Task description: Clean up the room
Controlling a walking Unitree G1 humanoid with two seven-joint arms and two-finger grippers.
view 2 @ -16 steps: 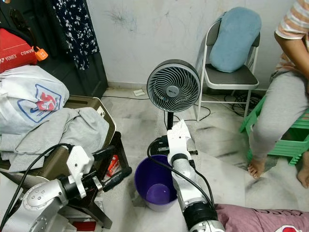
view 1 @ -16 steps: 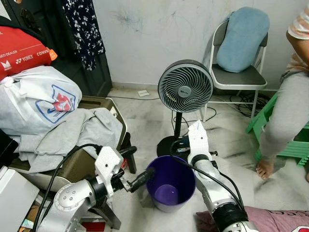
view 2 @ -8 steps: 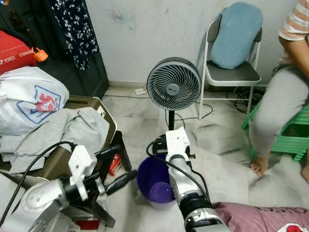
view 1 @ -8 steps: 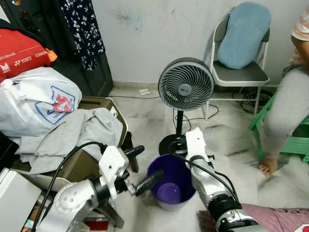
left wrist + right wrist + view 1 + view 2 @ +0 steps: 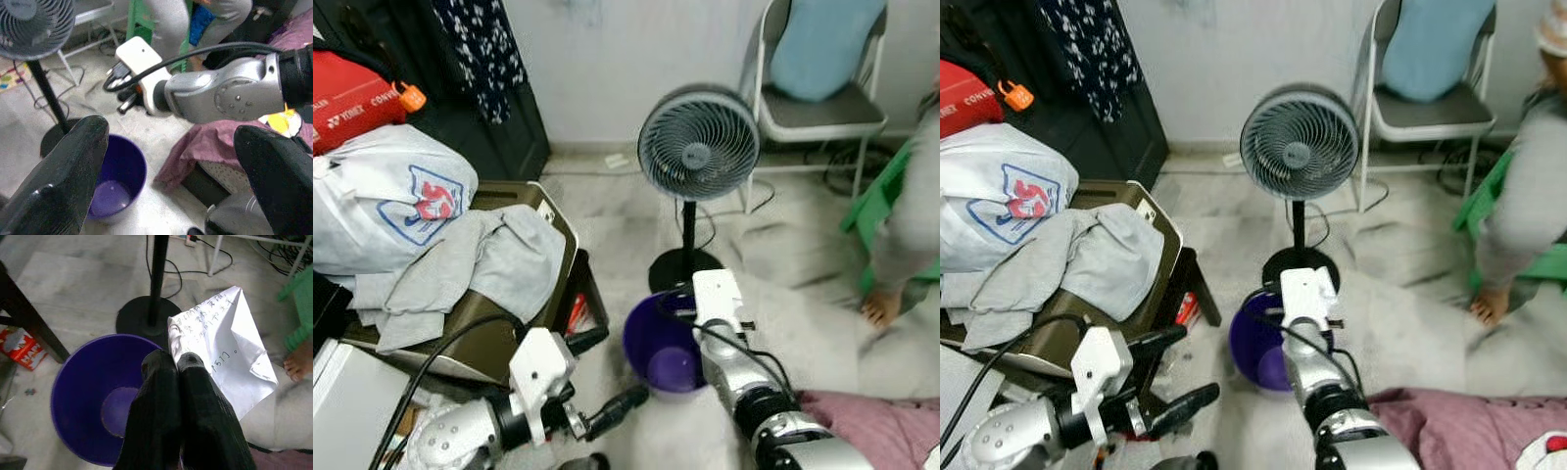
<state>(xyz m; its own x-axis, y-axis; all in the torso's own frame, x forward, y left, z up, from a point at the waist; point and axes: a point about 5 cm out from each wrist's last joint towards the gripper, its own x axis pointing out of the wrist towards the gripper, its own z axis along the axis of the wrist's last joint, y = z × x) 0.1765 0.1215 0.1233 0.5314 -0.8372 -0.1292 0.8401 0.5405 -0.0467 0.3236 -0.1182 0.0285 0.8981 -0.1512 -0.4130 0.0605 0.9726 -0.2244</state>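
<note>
A purple bin stands on the floor at the foot of a fan; it looks empty inside. My right gripper is shut on a crumpled white sheet of paper with handwriting, held over the bin's rim on the side nearest the fan base. In the eye views its white wrist hangs just above the bin. My left gripper is open and empty, low and to the left of the bin, its two fingers spread wide.
A standing fan and its black base sit right behind the bin. A chair with a blue cushion and a person's leg are at the right. A clothes-covered case is left, pink cloth near right.
The camera has tipped down and shifted. My left gripper has moved level away from the bin's rim to the left. The right gripper still holds the paper over the bin.
</note>
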